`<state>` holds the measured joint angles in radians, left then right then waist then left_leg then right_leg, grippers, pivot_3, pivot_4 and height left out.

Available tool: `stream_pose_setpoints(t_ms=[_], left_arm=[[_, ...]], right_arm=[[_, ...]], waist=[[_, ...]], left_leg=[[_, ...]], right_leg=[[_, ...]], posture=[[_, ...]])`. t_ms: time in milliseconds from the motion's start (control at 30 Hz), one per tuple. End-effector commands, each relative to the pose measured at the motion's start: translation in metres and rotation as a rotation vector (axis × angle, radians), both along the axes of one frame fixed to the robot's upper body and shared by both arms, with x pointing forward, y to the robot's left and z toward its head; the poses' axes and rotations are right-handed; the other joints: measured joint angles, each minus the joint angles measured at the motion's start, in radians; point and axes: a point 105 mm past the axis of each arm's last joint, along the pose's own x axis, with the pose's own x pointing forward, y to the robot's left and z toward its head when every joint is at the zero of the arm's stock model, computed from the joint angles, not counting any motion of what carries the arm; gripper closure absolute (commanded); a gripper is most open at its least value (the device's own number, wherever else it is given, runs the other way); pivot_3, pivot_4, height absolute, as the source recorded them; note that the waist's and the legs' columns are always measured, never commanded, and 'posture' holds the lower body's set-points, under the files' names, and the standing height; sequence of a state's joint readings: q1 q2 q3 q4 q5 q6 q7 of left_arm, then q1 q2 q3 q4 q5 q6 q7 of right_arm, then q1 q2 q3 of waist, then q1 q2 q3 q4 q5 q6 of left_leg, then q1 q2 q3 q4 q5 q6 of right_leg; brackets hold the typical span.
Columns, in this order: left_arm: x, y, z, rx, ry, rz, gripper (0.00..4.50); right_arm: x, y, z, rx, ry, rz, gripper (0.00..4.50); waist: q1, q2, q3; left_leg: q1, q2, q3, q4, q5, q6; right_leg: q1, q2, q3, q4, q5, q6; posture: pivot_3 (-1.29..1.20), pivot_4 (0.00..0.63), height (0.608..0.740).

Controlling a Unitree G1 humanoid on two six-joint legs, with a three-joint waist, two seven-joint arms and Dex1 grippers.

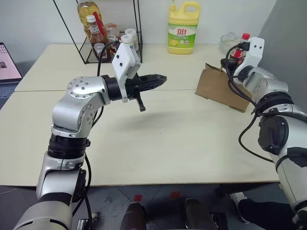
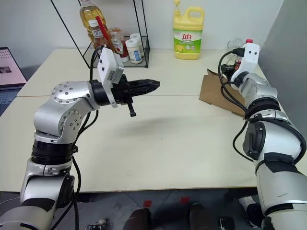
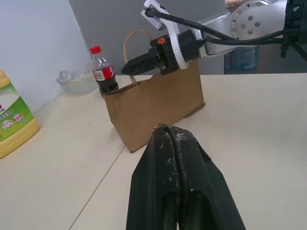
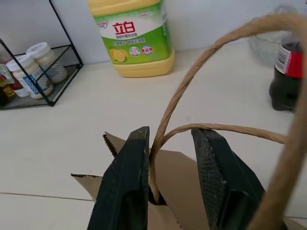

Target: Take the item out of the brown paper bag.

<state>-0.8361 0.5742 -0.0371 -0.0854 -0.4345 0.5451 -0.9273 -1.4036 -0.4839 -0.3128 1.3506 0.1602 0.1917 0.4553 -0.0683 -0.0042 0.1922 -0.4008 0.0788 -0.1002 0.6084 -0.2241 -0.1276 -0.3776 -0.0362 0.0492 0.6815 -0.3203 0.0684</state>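
The brown paper bag (image 1: 218, 88) stands at the table's right rear, its mouth up; the left wrist view shows it too (image 3: 153, 105). The item is hidden inside the bag. My right gripper (image 4: 170, 132) sits at the bag's top edge, open by a narrow gap, with a thin cord handle (image 4: 192, 91) running up between its fingers and touching one of them. The same gripper (image 3: 125, 70) appears in the left wrist view by the handle's base. My left gripper (image 1: 160, 78) is shut and empty, held level in the air over the table's middle, pointing toward the bag.
A dark cola bottle (image 3: 101, 72) with a red cap stands just behind the bag, beside a clear glass bowl (image 3: 76, 79). A yellow detergent jug (image 1: 183, 28) stands at the back centre. A black wire rack (image 1: 108, 33) with sauce bottles is at the back left, a laptop (image 1: 7, 64) far left.
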Motion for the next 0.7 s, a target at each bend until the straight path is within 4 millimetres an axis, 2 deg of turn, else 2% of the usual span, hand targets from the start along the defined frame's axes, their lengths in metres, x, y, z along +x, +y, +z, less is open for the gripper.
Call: stream_pose_setpoints(t_ms=[33,167,700], left_arm=[[-0.009,0.005,0.01,-0.027,-0.03,0.003,4.5],[-0.013,0.009,0.0,-0.021,-0.003,0.014,4.5],[-0.011,0.005,0.001,-0.032,-0.014,0.021,4.5]], right_arm=[[-0.004,0.017,0.046,0.0,-0.149,0.105,3.44],[-0.007,0.029,0.057,-0.027,-0.186,0.17,3.44],[-0.004,0.021,0.047,-0.036,-0.153,0.11,3.45]], waist=[[-0.002,0.0,0.0],[-0.014,0.001,0.0],[-0.015,0.001,0.0]], left_leg=[[0.0,0.0,0.0,0.0,0.0,0.0],[0.0,0.0,0.0,0.0,0.0,0.0],[0.0,0.0,0.0,0.0,0.0,0.0]], right_leg=[[0.0,0.0,0.0,0.0,0.0,0.0],[0.0,0.0,0.0,0.0,0.0,0.0],[0.0,0.0,0.0,0.0,0.0,0.0]], posture=[[0.0,0.15,0.74],[0.0,0.15,0.74],[0.0,0.15,0.74]])
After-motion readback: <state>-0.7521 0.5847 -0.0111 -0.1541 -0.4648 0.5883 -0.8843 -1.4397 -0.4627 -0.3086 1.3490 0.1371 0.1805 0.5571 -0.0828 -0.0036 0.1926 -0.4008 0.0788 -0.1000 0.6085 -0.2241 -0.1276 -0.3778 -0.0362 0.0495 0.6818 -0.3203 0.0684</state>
